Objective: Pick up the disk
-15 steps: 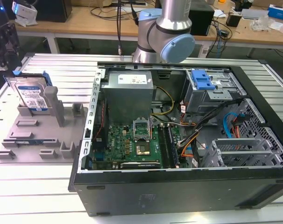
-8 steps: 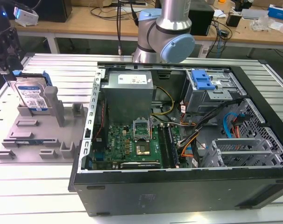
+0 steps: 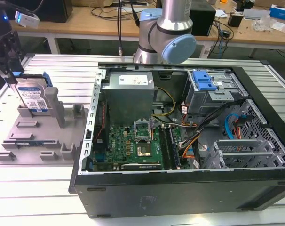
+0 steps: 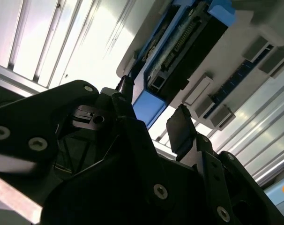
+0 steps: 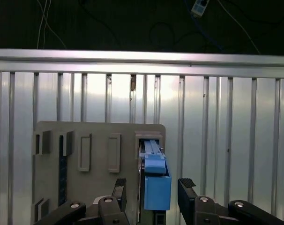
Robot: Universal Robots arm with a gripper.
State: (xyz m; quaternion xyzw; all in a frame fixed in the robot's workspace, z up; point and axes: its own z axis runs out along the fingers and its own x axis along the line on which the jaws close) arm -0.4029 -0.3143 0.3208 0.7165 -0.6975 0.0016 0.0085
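The end effector point(image 5: 153, 183) has its fingers apart, one on each side of the disk point(image 3: 34, 98). The disk stands on edge in a grey holder point(image 3: 39, 141) on the counter point(image 3: 39, 197).

Layout as it lies before you:

- Ribbed aluminium table top point(image 3: 39, 197): carries everything below.
- Flat grey plastic fixture plate with raised slots point(image 3: 36, 141): on the table at the exterior view's left, just beside the case.
- Silver rectangular hard disk with blue side rails point(image 3: 33, 96) point(image 5: 156, 187): stands on edge in a slot at the plate's far side.
- Black two-finger gripper point(image 3: 11, 76) point(image 5: 153, 184): over the disk; in the first wrist view its fingers point(image 5: 186, 185) sit one on each side of the disk, apart from it.
- Open black metal computer case point(image 3: 189, 197): on the table, to the exterior view's right of the plate.
- Grey metal power supply box point(image 3: 130, 89): inside the case, far corner nearest the plate.
- Green motherboard point(image 3: 133, 146): in front of that box.
- Light-blue plastic bracket point(image 3: 203, 80): inside the case, far side, right of the box.
- Silver arm base point(image 3: 166, 33): behind the case.
- Wooden bench point(image 3: 86, 21): behind the table.
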